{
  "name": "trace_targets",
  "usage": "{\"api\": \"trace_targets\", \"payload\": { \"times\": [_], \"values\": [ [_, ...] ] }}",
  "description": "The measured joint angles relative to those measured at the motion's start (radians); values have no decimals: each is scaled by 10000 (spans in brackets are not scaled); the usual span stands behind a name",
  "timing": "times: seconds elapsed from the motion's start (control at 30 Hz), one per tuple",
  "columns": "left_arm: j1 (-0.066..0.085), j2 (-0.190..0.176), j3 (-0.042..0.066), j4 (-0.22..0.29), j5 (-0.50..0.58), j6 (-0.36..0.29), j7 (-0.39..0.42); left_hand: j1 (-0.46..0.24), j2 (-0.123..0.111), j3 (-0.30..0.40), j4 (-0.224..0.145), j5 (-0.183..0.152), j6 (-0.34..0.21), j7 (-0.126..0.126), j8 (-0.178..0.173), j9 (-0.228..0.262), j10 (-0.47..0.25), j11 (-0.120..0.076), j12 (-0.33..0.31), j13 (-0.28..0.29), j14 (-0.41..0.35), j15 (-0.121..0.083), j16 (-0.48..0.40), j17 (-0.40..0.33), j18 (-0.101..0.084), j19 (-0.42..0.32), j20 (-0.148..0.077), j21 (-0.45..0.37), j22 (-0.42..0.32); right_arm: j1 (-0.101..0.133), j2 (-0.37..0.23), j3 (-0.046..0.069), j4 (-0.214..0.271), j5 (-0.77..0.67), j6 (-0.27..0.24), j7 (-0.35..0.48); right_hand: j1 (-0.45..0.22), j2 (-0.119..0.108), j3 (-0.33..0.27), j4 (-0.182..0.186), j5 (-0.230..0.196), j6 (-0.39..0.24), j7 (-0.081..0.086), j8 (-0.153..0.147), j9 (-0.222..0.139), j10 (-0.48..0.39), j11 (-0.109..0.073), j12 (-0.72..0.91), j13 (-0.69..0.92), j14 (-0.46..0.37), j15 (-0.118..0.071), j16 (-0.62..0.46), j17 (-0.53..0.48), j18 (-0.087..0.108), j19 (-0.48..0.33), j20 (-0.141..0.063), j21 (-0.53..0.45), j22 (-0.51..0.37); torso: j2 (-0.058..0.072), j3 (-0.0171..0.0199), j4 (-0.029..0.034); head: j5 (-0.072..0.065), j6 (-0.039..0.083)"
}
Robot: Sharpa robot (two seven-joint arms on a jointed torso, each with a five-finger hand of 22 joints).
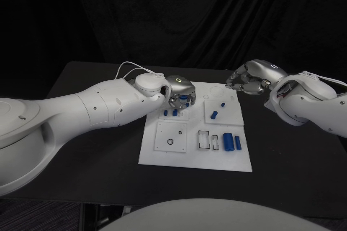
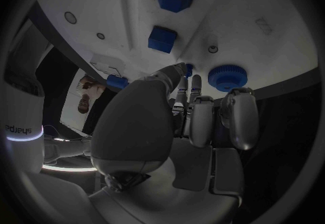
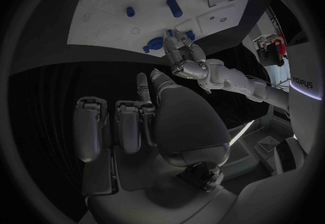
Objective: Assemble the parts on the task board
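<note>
Black table [image 1: 87, 90] carries the white task board [image 1: 195, 158], where the left hand [image 1: 181, 93] hovers over blue parts [image 1: 173, 112], its grasp unclear, while the right hand [image 1: 249, 80] hangs curled and empty off the board; a misjudged descent could knock parts askew

One white task board [image 1: 195, 158] lies on one black table [image 1: 87, 90]. Two silver hands show: the left hand [image 1: 181, 93] and the right hand [image 1: 247, 80]. Two blue cylinders [image 1: 228, 141] lie side by side at the board's right.
</note>
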Motion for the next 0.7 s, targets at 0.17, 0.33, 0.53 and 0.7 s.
{"api": "trace_targets", "payload": {
  "times": [0.17,0.33,0.53,0.7],
  "values": [
    [-28,49,1,-123,0,0,0,4,3,82,-27,0,89,89,0,28,220,2,0,0,36,-36,49,73,0,35,-35,106,0,0,1,0,0,1,0,0,0,0,-4,-4,0,0,0,0,0,0,0,0,0,0,0,0,0,0,0,0,0,-1,2,-6,-2,0,0],
    [-74,132,1,-287,-1,0,1,-15,97,111,-56,0,250,176,98,87,361,-73,0,9,72,-71,48,109,0,36,-35,117,0,0,-18,0,3,2,2,0,0,0,-28,-28,0,0,0,0,-1,0,0,0,0,0,0,0,0,-1,0,0,0,-1,8,-6,-6,-21,-1],
    [-101,208,16,-401,0,-32,30,-14,96,178,-123,0,411,197,160,134,576,-140,2,37,72,-71,48,97,0,36,-35,155,0,0,-29,0,15,2,2,0,0,0,-28,-28,0,0,0,0,-1,0,0,0,0,0,0,0,0,-1,0,0,0,-2,9,-3,-12,-22,-1],
    [-136,230,28,-462,4,-103,59,-14,174,178,-124,0,522,230,203,178,688,-152,10,55,56,-131,47,85,0,71,-70,155,0,0,-31,0,18,2,2,0,0,0,-28,-28,0,0,0,0,5,0,0,0,0,0,0,0,0,0,0,0,0,-2,8,1,-12,-29,-1]
  ]
}}
